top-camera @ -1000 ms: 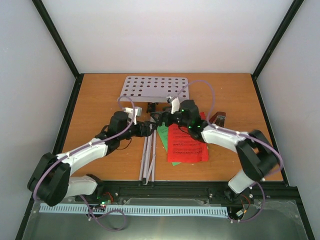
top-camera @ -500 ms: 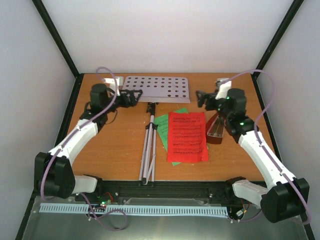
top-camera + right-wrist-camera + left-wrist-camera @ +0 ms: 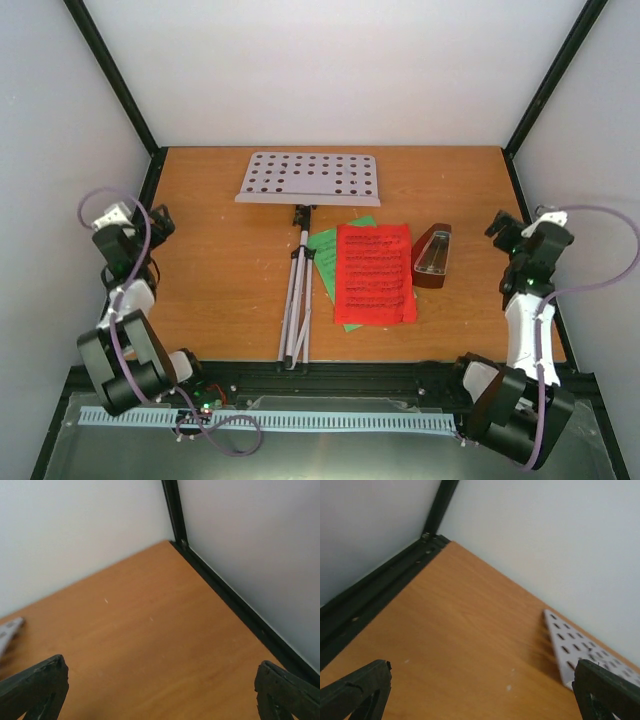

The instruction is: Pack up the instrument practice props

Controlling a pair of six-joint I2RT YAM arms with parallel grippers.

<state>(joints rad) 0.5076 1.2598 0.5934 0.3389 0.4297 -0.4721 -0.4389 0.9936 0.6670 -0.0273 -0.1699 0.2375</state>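
The silver tripod stand (image 3: 297, 300) lies folded in the middle of the table, its perforated tray (image 3: 310, 178) flat at the back. The tray's corner shows in the left wrist view (image 3: 567, 650) and in the right wrist view (image 3: 9, 630). The red music sheet (image 3: 373, 272) lies on the green sheet (image 3: 328, 260) right of the stand. The dark-brown metronome (image 3: 432, 257) lies on its side right of the sheets. My left gripper (image 3: 160, 222) is open and empty at the far left edge. My right gripper (image 3: 500, 228) is open and empty at the far right edge.
The orange-brown table (image 3: 220, 280) is enclosed by white walls and black frame posts (image 3: 115, 90). A black rail (image 3: 340, 378) runs along the near edge by the arm bases. The left black edge strip shows in the left wrist view (image 3: 375, 590).
Both arms have pulled back from the middle of the table to the left and right edges, folded near their bases. The stand, sheets and metronome stay where they lay half a second ago.
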